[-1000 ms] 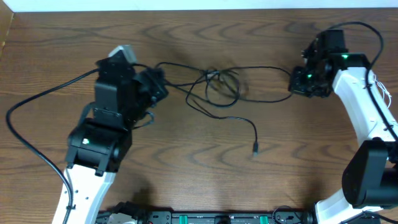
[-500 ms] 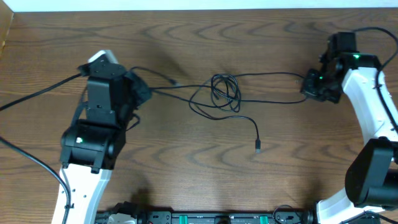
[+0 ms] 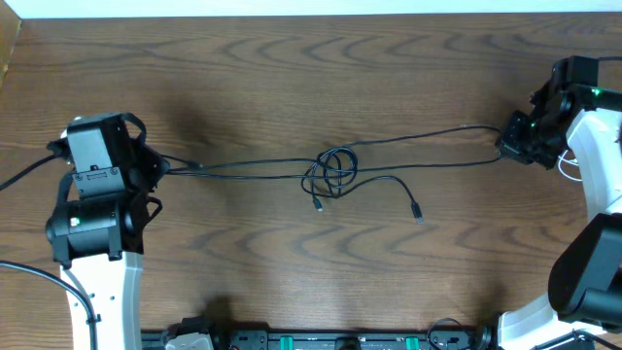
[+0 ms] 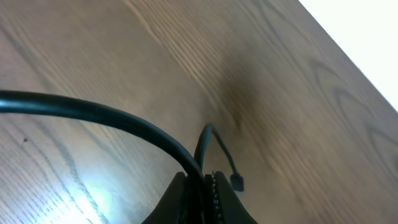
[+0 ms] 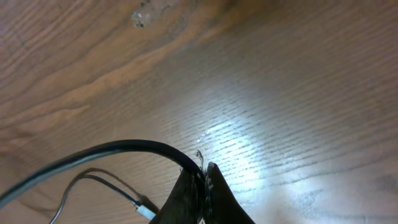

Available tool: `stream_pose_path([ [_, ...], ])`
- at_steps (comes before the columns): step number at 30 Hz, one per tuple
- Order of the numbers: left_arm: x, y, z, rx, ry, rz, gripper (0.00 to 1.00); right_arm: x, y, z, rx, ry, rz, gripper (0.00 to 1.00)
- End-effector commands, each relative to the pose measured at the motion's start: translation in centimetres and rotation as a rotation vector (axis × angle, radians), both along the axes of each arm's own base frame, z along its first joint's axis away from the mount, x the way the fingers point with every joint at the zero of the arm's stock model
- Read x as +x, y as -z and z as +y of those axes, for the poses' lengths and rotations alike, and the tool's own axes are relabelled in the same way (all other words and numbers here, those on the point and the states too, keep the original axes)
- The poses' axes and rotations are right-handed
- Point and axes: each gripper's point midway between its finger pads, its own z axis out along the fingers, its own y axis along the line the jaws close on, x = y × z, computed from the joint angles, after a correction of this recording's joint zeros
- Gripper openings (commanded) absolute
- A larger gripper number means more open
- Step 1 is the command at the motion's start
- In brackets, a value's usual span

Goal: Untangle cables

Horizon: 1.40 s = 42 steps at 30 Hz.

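Left pincer and right pincer each clamp the cables near opposite surface edges, so I ease apart slowly lest the middle knot tightens.

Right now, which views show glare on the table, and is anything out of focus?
Overhead: even light, the cables sharp. Left wrist: glare on the table at lower left; the cable near the lens is blurred. Right wrist: glare mid-frame; the near cable is soft too.

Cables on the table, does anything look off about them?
Yes. The cables are stretched between the left hand and right hand, but a tight knot sits midway, with two loose plugs trailing below it.
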Motion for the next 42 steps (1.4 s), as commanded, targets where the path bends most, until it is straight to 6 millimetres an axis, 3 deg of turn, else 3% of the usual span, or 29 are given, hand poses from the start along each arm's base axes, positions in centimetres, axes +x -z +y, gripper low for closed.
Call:
stream_pose_path([
  [1,1.0,-0.8,-1.3,-0.007,0.135,-0.014,0.08,0.3,0.3,0.7,0.004,-0.099,-0.02,0.01],
  [3,1.7,-0.8,-3.5,-0.05,0.263,-0.026,0.08,0.8,0.1,2.4,0.046,-0.185,-0.054,0.04],
  [5,2.2,-0.9,-6.1,-0.1,0.393,-0.045,0.08,1.1,-0.2,4.0,0.08,-0.266,-0.084,0.22],
  [6,2.4,-1.1,-7.4,-0.124,0.459,-0.056,0.08,1.2,-0.4,4.7,0.092,-0.295,-0.094,0.39],
  [8,2.4,-1.3,-10.0,-0.173,0.577,-0.071,0.07,1.3,-0.6,5.4,0.1,-0.325,-0.103,0.61],
  [10,2.2,-1.4,-11.9,-0.199,0.65,-0.076,0.08,1.5,-0.9,6.3,0.115,-0.345,-0.114,0.71],
  [14,2.1,-1.6,-14.1,-0.203,0.723,-0.082,0.07,1.8,-2.5,9.5,0.21,-0.47,-0.185,0.73],
  [19,3.2,-3.3,-15.6,-0.225,0.739,-0.168,0.08,1.5,-5.2,15.6,0.416,-0.647,-0.303,0.72],
  [24,4.9,-7.3,-17.2,-0.317,0.76,-0.353,0.08,0.7,-6.1,20.8,0.494,-0.734,-0.317,0.72],
  [28,5.1,-10.0,-19.0,-0.416,0.817,-0.458,0.08,0.5,-6.3,24.4,0.499,-0.794,-0.34,0.73],
  [34,4.8,-10.8,-19.8,-0.493,0.832,-0.474,0.08,1.5,-5.4,27.6,0.458,-0.762,-0.342,0.73],
  [42,4.7,-10.8,-19.9,-0.51,0.831,-0.47,0.08,1.2,-2.8,29.0,0.432,-0.803,-0.298,0.69],
])
